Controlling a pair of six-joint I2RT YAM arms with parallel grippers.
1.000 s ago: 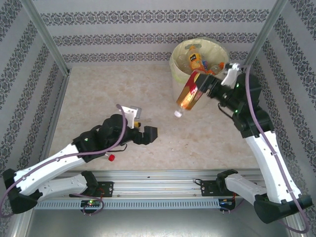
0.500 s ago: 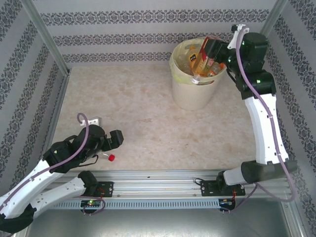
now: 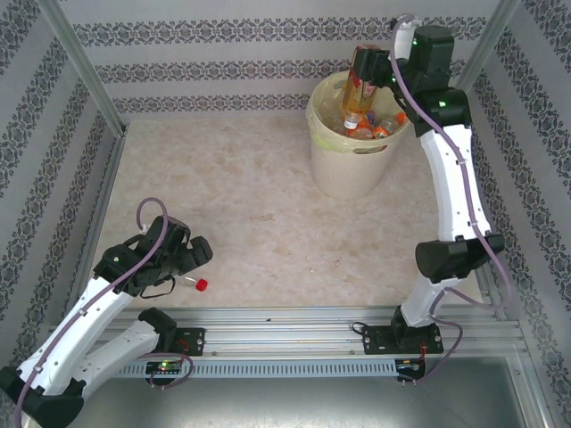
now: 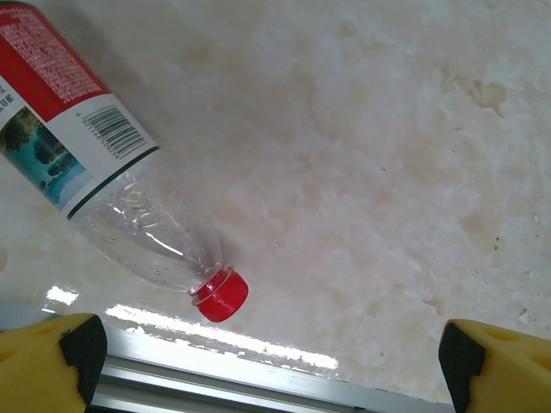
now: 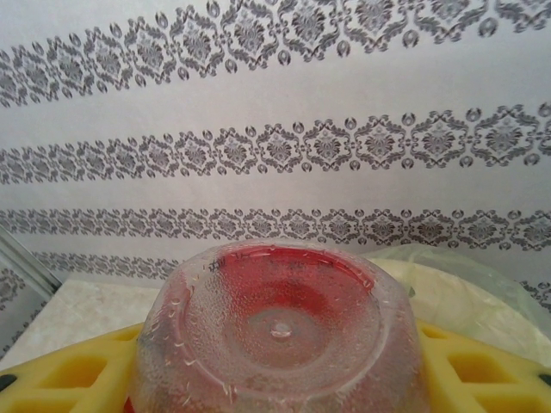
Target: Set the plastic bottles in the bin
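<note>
The right tool [image 3: 370,73] is closed on one plastic bottle [image 3: 359,78] with an orange and red label. It holds the bottle nearly upside down above the bin [image 3: 343,174], over the far side of the rim. Several other bottles [image 3: 379,123] lie inside the bin. The left tool [image 4: 275,366] is wide open and holds nothing, low over the worktop [image 4: 387,172] near the front edge. Just beside it, a red-cap bottle [image 4: 129,206] lies on its side on the worktop.
</note>
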